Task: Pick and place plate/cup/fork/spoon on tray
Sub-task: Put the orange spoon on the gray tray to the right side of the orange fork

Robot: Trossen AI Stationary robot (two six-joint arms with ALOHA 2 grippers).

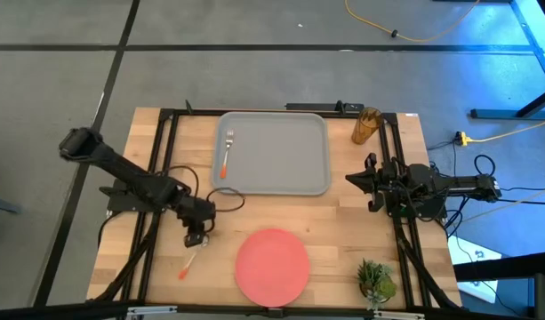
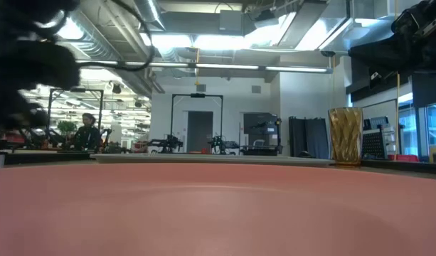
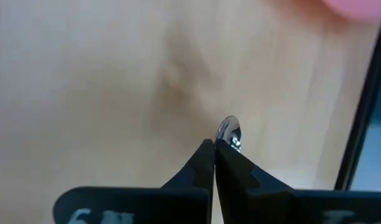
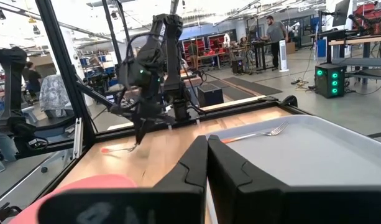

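Observation:
The grey tray [image 1: 290,178] lies at the table's far middle with the fork [image 1: 227,153] on its left part. The coral plate [image 1: 272,265] lies flat at the near edge and fills the low view's bottom [image 2: 218,213]. The amber cup [image 1: 365,125] stands upright on the table right of the tray. The spoon [image 1: 188,264] is at the near left. My left gripper [image 1: 196,238] is shut at its bowl end. My right gripper [image 1: 356,180] is shut and empty, right of the tray. My left gripper pinches the spoon's silver bowl [image 3: 229,132] between its two fingertips, and the bowl sticks out just past them. The fingers come from above, slanting down. The orange handle [image 4: 114,149] runs off level toward the near left; whether it is clear of the table I cannot tell.
A small green plant [image 1: 375,280] stands at the near right corner. A black frame [image 1: 165,160] runs along the table's left, right and far sides. Bare wood shows between the tray and the plate.

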